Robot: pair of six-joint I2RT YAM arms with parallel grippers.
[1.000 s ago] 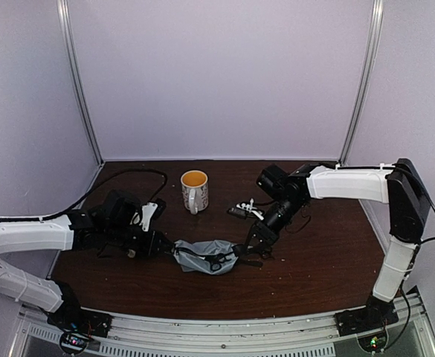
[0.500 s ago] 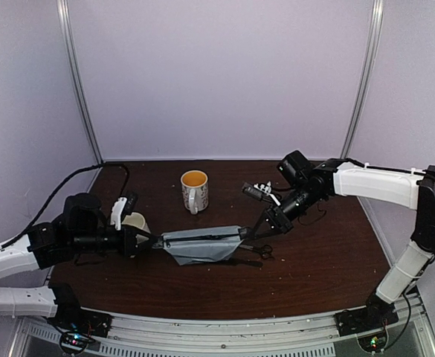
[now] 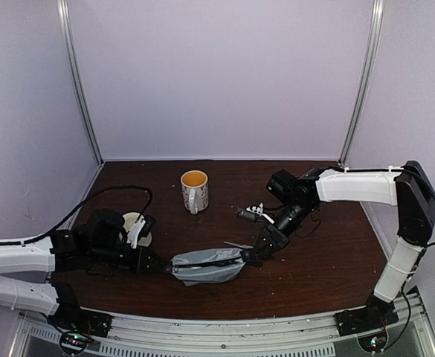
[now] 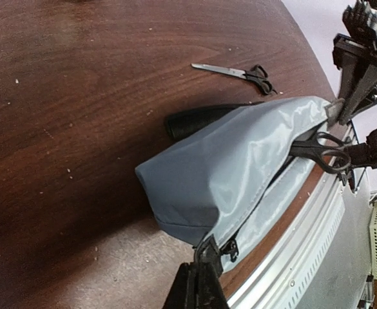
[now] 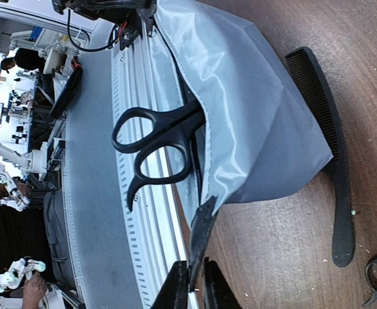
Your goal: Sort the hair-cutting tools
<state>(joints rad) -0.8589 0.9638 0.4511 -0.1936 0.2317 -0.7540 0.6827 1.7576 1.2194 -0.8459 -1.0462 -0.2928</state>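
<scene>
My left claw [image 4: 198, 277] and right claw [image 5: 194, 273] both pinched shut on pouch [image 4: 240, 154] ends, soft fabric sagging between. Scissors [image 5: 153, 151] poke from zip mouth: light, stiff, slick steel, likely best taken by black loops. Thin comb [image 5: 323, 122] lies beside, on table [image 4: 78, 96].

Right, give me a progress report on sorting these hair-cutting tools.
Done: one pair of black-handled steel scissors sits blade-first in the grey fabric zip pouch. In hand: the left gripper and right gripper pinch the pouch's ends, stretching it. Left: the second scissors and long black comb lie on the table, outside.
</scene>
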